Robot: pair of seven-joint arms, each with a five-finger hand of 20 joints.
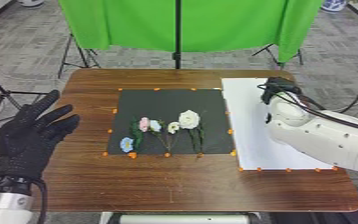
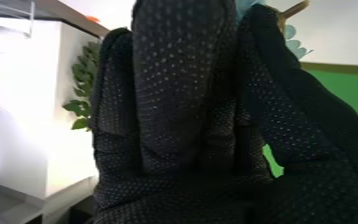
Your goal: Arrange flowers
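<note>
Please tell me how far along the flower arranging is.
Five blooms already lie on the black mat. Green leaves show beside the right robot hand, though whether it grips them is unclear. If the hand is holding anything, placing that is probably what is left.

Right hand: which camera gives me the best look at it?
The right wrist view. It shows the right hand large and close, its glove's dotted texture plain, with green leaves beside it. The head view shows that hand small, at the far part of the white sheet, giving its place on the table.
</note>
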